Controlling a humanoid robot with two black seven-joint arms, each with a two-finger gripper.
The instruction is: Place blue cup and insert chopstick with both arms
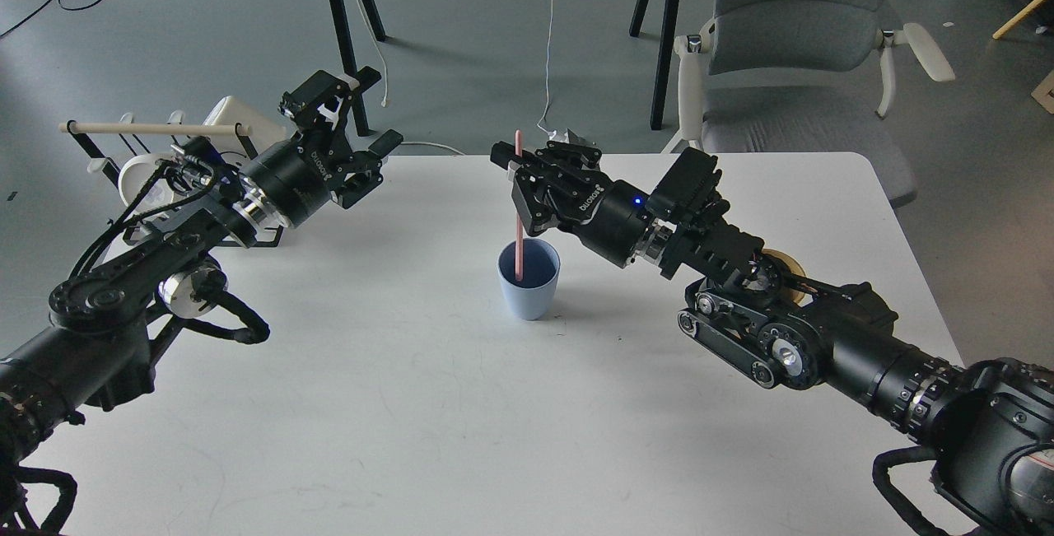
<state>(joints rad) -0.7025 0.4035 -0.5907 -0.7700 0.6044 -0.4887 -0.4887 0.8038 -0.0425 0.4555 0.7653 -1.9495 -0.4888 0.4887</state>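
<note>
Head view: lower tip of thin pinkish-red chopstick [519, 215] hidden inside small pale-blue tapered cup [529, 281], upright at table [412, 404] centre. One stick, one blue cup, two black arms. Right gripper [517, 182] at 12 o'clock of cup, clamped on stick. Left gripper [362, 141] at 10 o'clock, spread wide, holding nothing

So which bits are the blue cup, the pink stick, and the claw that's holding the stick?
Blue cup [528, 295]: head view, on its pale outer wall.
Pink stick [519, 246]: head view, on the shaft just above the cup's rim.
Right gripper [516, 180]: head view, between its fingertips, where they clamp the stick.
</note>
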